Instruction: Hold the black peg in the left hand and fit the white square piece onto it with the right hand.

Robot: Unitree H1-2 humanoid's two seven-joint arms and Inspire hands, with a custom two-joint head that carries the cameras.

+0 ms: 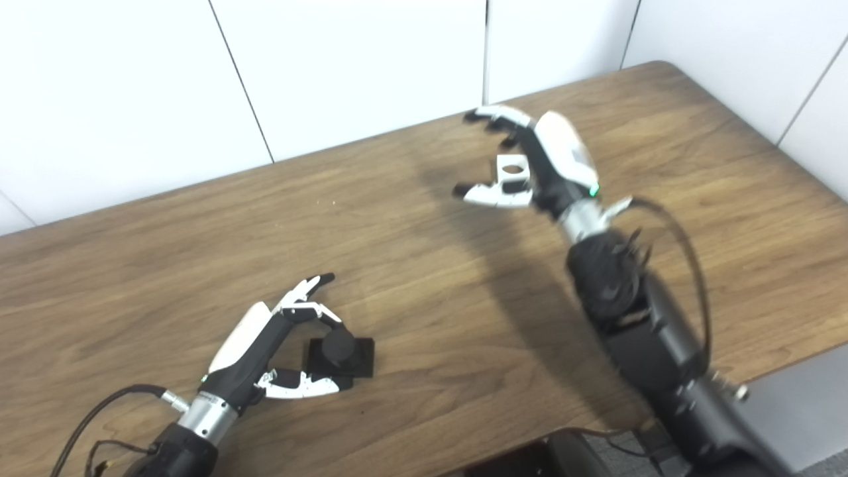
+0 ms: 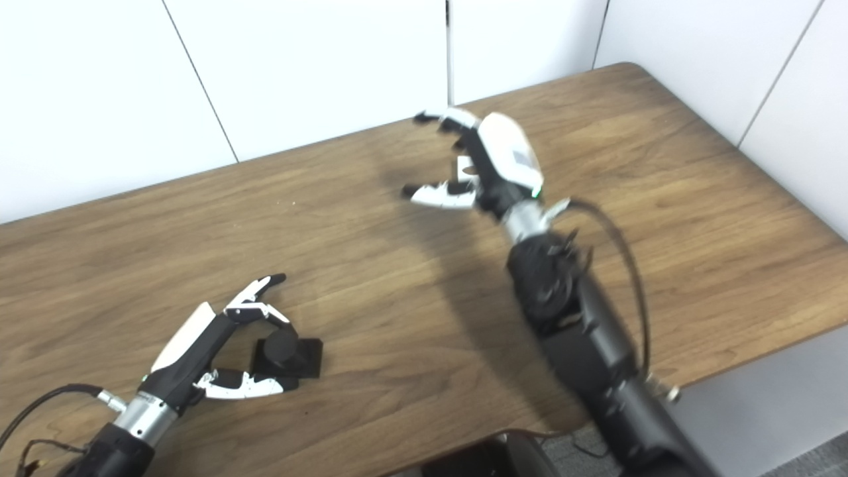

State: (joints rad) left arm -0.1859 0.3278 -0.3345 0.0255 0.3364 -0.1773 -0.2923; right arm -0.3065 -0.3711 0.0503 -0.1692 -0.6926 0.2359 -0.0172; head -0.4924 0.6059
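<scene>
The black peg, a round post on a square black base, stands on the wooden table at the front left. My left hand holds it, thumb at the base's near edge and a bent finger against the post. The white square piece, with a round hole, shows at the back centre between the spread fingers and thumb of my right hand. That hand is blurred and open; whether it touches the piece I cannot tell. In the right eye view the piece is mostly hidden by the hand.
A white panelled wall runs along the table's far edge. The table's right corner is rounded. A dark chair back sits at the near edge, and cables hang from both forearms.
</scene>
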